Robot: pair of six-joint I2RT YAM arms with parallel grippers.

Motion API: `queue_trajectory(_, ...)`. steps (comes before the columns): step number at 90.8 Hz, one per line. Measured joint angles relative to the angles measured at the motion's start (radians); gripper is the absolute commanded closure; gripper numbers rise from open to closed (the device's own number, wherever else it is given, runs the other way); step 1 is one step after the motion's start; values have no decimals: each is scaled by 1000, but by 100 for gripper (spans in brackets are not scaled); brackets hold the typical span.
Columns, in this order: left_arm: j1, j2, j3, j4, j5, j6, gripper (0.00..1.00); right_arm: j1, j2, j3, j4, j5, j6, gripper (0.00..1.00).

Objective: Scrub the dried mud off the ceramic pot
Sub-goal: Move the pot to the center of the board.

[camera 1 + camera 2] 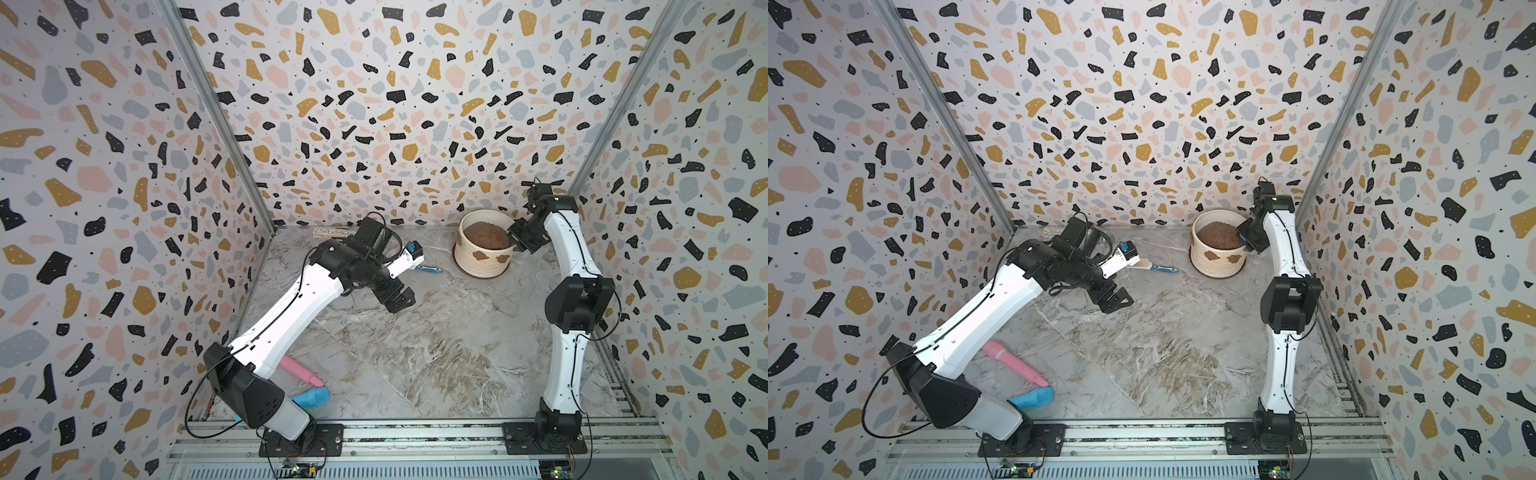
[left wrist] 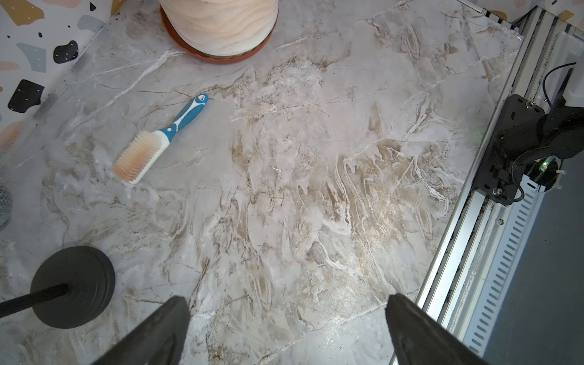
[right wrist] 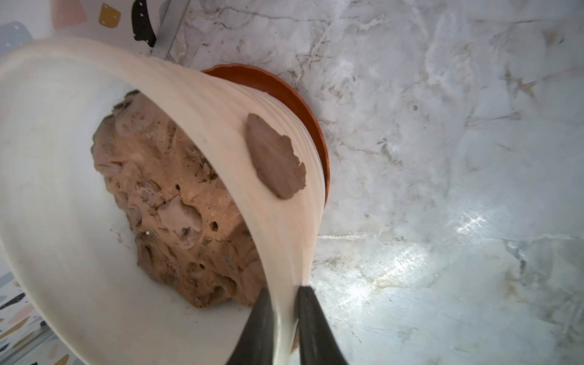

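The ceramic pot (image 1: 469, 254) (image 1: 1204, 266) is cream and ribbed and stands on a terracotta saucer at the back right, with a brown soil mound inside. Patches of dried mud (image 1: 480, 255) (image 1: 1233, 258) (image 3: 275, 158) stick to its outer wall. My right gripper (image 3: 284, 289) (image 1: 517, 242) is shut on the pot's rim (image 3: 189, 94), one finger inside and one outside. A blue-handled scrub brush (image 2: 151, 148) (image 1: 1152, 267) lies on the marble left of the pot (image 2: 221, 25). My left gripper (image 2: 287, 300) (image 1: 401, 300) hangs open above bare marble, holding nothing.
A pink cylinder (image 1: 301, 370) and a blue one (image 1: 313, 397) lie at the front left by the left arm's base. A glittery object (image 1: 330, 232) rests against the back wall. A black disc on a rod (image 2: 74, 286) sits near the left gripper. A metal rail (image 1: 415, 434) runs along the front.
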Motion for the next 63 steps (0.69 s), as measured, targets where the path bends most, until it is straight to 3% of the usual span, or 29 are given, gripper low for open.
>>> queue_trajectory(23, 0, 0, -14, 1, 6, 7, 0, -21, -112, -161, -34, 8, -80, 85)
queue_trajectory(42, 0, 0, -33, 2, 27, 24, 0, -33, -219, -313, -37, 14, -153, 94)
queue_trajectory(63, 0, 0, -33, 3, 46, 31, 0, -40, -343, -484, -46, 32, -240, 93)
